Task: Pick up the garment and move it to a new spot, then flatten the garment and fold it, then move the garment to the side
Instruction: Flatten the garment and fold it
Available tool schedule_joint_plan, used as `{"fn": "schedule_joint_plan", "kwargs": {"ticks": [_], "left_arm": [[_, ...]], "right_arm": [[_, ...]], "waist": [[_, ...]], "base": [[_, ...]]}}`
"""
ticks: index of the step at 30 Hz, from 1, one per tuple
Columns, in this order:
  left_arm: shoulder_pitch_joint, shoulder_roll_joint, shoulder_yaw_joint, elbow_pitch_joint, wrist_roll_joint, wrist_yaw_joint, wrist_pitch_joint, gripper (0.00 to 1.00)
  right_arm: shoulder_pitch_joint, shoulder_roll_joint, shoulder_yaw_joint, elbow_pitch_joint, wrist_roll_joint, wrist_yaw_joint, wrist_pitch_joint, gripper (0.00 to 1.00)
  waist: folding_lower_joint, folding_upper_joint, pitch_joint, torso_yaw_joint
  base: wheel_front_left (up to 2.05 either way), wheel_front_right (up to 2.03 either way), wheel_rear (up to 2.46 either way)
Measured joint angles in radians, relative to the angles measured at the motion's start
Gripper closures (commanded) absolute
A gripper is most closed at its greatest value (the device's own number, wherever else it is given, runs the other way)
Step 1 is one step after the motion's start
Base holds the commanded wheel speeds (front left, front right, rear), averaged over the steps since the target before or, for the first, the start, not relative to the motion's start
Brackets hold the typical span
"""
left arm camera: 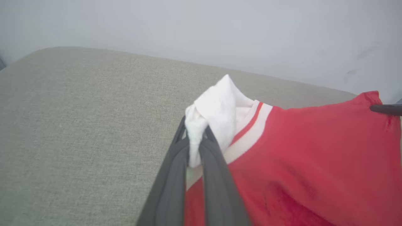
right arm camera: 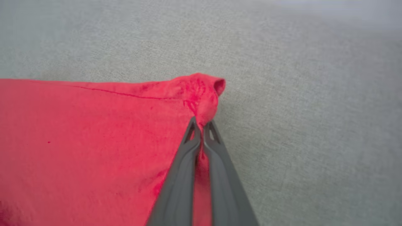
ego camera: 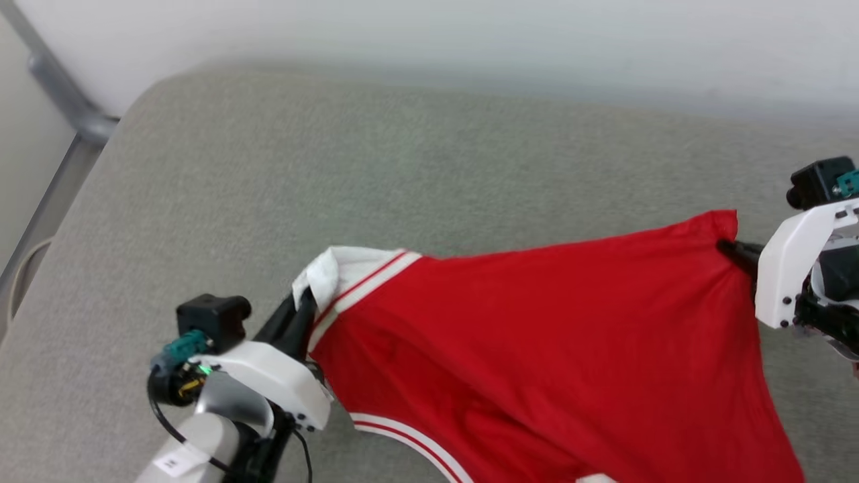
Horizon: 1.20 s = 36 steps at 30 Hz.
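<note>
Both grippers are clamped on the garment (ego camera: 537,335). The left gripper (left arm camera: 196,133) has its two dark fingers closed to a narrow slit around a bunched white panel (left arm camera: 220,106) at one end of the shirt, just beside a red-and-white striped band (left arm camera: 248,131). The right gripper (right arm camera: 201,125) pinches a puckered red corner at the other end, its fingertips pressed together with a fold of fabric caught between them.

Between the two holds the shirt's upper edge runs as a nearly straight line across the head view, from the left gripper at lower left up to the right gripper at the right edge. Below that line the red cloth spreads out in a broad fan toward the bottom of the frame, where a second striped band (ego camera: 409,436) curves along its lower left margin.

Under the garment is a grey woven surface (ego camera: 302,168) with a rounded far corner, set against a pale wall (ego camera: 470,27). A grey metal rail (ego camera: 60,87) slants down at the far left. The stretched edge appears lifted off the surface — though whether the lower cloth touches it cannot be told, since that part runs out of frame.
</note>
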Motion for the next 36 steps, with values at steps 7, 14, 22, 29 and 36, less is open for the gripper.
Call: {"fn": "schedule_joint_plan", "kwargs": {"ticks": [7, 14, 22, 29, 36], "left_arm": [[-0.148, 0.05, 0.052, 0.024, 0.005, -0.01, 0.022, 1.0], [-0.384, 0.056, 0.077, 0.146, 0.02, -0.039, 0.023, 1.0], [-0.739, 0.069, 0.11, 0.328, 0.05, -0.089, 0.007, 1.0], [-1.064, 0.094, 0.104, 0.477, 0.116, -0.116, -0.012, 1.0], [-1.281, 0.092, 0.099, 0.595, 0.142, -0.136, -0.029, 1.0]], "right_arm": [[-0.058, 0.047, -0.044, 0.041, -0.081, 0.0, -0.068, 1.0], [-0.184, 0.105, -0.121, 0.087, -0.2, 0.0, -0.149, 1.0], [-0.435, 0.163, -0.256, 0.135, -0.374, 0.001, -0.283, 1.0], [-0.676, 0.201, -0.358, 0.155, -0.498, 0.002, -0.361, 1.0], [-0.852, 0.211, -0.394, 0.193, -0.557, 0.006, -0.404, 1.0]], "waist": [[0.0, -0.0001, -0.048, -0.091], [0.0, 0.0, -0.04, -0.165], [0.0001, -0.0001, 0.047, -0.196], [0.0001, -0.0001, 0.166, -0.206], [0.0002, -0.0001, 0.292, -0.206]], "base": [[0.0, 0.0, 0.0], [0.0, 0.0, 0.0], [0.0, 0.0, 0.0], [0.0, 0.0, 0.0], [0.0, 0.0, 0.0]]}}
